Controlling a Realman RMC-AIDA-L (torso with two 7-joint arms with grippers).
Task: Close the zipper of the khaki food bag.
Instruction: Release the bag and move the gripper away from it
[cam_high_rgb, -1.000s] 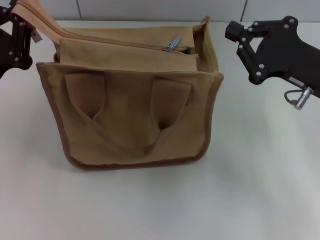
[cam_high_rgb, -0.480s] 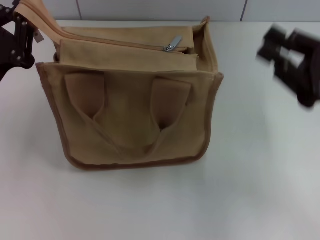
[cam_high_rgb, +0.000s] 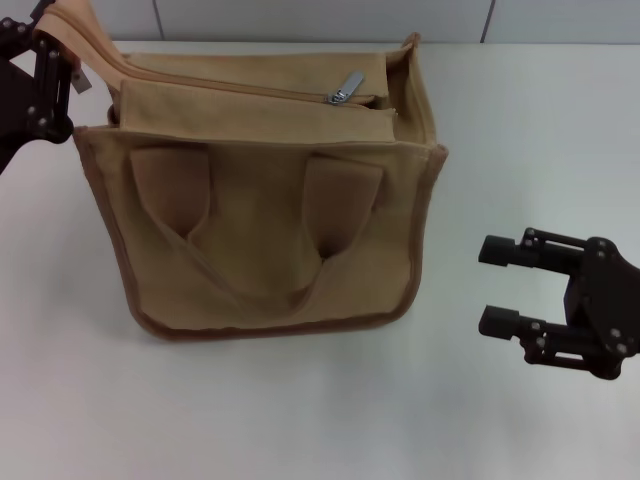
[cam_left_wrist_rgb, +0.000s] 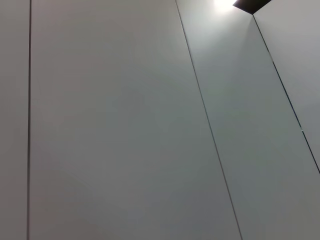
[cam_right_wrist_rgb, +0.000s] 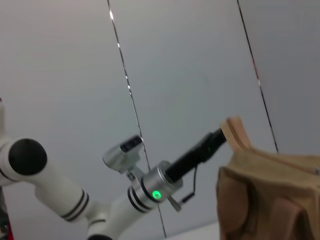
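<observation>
the left gripper sits at the far left of the head view, level with the top of the khaki food bag. its fingers are clamped on the fabric end strap, which rises from the bag's left end and is held pulled up and outward. the right wrist view shows the same thing from the other side: the dark tip of the left gripper meets the strap where it stands up from the bag.

the right gripper hovers low on the right, over the white table, well apart from the bag. its two black fingers are spread, point toward the bag's right side, and hold nothing.

the bag stands upright in the middle of the table, its front face with one long loop handle toward the camera. the zipper runs along the top panel from the raised strap, and its silver pull tab lies near the right end of the panel. the left wrist view shows only pale wall panels.
</observation>
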